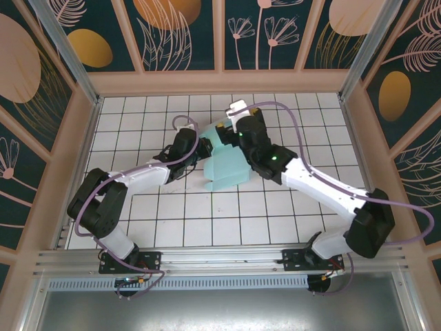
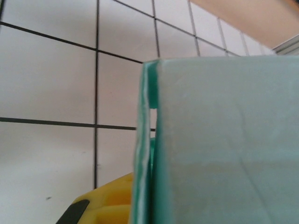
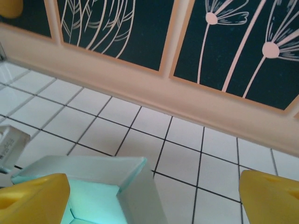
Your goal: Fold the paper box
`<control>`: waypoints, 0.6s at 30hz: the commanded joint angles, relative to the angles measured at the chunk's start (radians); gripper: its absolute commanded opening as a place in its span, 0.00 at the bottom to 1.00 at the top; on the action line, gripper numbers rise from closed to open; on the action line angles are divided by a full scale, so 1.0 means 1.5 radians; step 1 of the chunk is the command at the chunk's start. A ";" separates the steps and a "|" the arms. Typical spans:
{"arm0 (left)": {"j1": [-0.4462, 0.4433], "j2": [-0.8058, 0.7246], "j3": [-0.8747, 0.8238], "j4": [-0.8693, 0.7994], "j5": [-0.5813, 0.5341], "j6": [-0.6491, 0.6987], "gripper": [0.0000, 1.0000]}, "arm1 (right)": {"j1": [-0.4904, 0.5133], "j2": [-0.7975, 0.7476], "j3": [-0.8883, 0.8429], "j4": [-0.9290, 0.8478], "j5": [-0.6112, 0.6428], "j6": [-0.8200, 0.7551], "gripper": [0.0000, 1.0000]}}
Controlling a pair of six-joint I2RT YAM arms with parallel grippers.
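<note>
Most of the paper box (image 1: 224,169) stands folded; closing probably remains. Left gripper (image 1: 196,150) pinches 1 wall, right gripper (image 3: 152,196) spread wide.

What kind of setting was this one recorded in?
Most likely a purpose-built robot test cell, not a home or workshop: a white gridded tile floor, wall panels printed with flowers and leaves, and a left arm and right arm bolted to a metal rail at the near edge.
</note>
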State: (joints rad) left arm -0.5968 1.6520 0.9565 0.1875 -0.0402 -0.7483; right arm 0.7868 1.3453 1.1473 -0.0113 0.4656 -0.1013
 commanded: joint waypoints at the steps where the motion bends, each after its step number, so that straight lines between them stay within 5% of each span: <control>1: 0.000 -0.010 0.053 -0.125 -0.062 0.119 0.00 | -0.049 -0.056 -0.035 -0.017 -0.074 0.098 0.94; 8: 0.004 0.082 0.235 -0.452 -0.047 0.319 0.00 | -0.125 -0.130 -0.120 -0.023 -0.145 0.145 0.94; 18: 0.004 0.211 0.396 -0.767 -0.071 0.442 0.00 | -0.166 -0.144 -0.163 -0.038 -0.207 0.113 0.93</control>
State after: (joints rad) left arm -0.5941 1.9240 1.4857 -0.7296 -0.1429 -0.1787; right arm 0.5560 1.1522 0.9176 -0.0727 0.2050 0.0727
